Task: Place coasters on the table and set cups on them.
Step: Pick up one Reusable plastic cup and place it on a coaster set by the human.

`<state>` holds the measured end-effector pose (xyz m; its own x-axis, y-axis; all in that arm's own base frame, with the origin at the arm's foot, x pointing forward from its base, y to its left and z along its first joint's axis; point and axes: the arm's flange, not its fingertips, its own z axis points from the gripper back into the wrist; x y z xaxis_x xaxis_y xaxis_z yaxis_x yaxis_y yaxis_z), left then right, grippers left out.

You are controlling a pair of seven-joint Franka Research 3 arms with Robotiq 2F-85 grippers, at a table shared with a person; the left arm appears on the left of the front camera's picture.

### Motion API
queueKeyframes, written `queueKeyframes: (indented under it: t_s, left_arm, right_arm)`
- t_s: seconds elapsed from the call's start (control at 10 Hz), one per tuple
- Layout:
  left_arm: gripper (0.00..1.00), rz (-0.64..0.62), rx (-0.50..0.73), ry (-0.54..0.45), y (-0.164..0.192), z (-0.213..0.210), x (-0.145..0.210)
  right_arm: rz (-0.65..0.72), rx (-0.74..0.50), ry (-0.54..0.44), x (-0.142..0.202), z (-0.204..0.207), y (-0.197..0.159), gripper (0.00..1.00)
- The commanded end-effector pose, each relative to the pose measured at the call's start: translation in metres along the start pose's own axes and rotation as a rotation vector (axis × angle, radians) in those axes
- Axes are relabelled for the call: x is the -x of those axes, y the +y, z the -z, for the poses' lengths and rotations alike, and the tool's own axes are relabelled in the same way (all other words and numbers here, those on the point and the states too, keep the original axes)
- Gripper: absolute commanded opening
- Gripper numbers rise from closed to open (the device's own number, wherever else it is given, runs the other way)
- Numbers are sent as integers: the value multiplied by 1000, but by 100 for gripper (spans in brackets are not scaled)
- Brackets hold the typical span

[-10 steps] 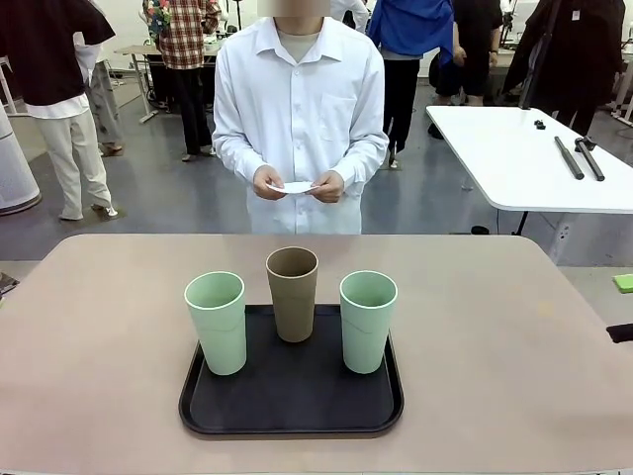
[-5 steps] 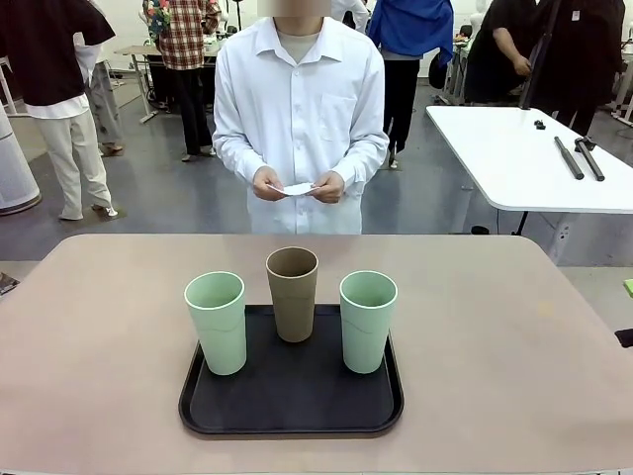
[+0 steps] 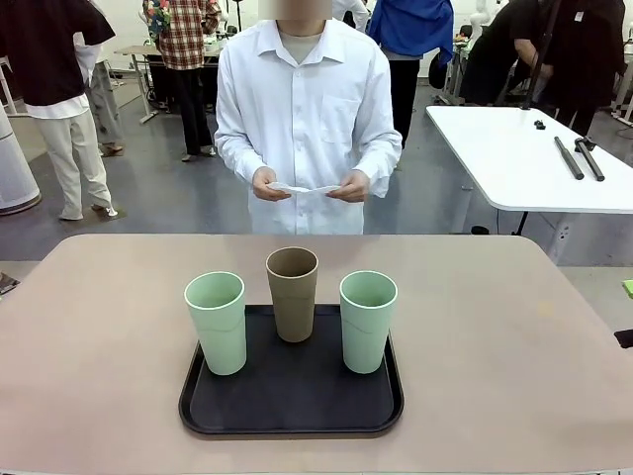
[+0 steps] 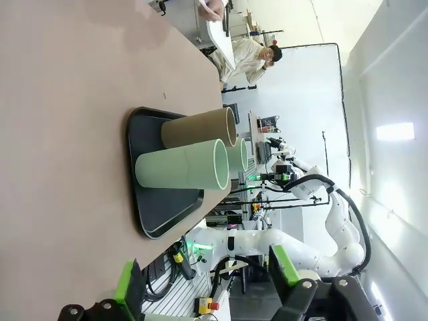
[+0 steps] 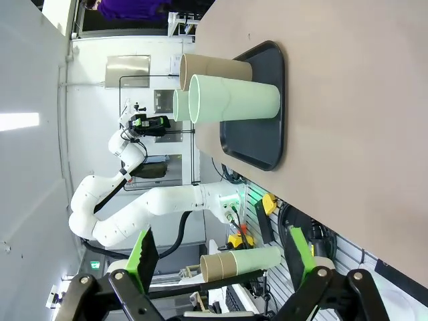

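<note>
Cups [image 3: 293,294]: two mint green, one tan, upright on the black tray [image 3: 292,408], mid-table [image 3: 99,346].
Coasters [image 3: 302,187]: thin white pieces, seemingly stacked, in the person's hands [image 3: 351,186] beyond the far edge.
Left gripper [image 4: 204,281]: spread wide, empty.
Right gripper [image 5: 221,251]: spread wide, empty.

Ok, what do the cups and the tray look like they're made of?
Left mint cup, right mint cup and brown cup: probably matte plastic or fibre composite, judging by dull, even, opaque walls. Black tray: likely plastic, faint sheen, moulded raised rim.
</note>
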<state>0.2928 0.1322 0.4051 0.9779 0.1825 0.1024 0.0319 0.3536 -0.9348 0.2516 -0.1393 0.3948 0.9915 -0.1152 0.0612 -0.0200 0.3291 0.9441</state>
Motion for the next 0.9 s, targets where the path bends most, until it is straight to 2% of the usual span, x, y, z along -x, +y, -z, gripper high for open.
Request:
queueKeyframes:
  t_s: [0.0, 0.8]
  left_arm:
    - [100, 10, 16, -6, -1, -2, 0]
    - [100, 10, 16, -6, -1, -2, 0]
  right_arm:
    - [1, -3, -14, -3, 0, 0, 100]
    - [1, -3, -14, -3, 0, 0, 100]
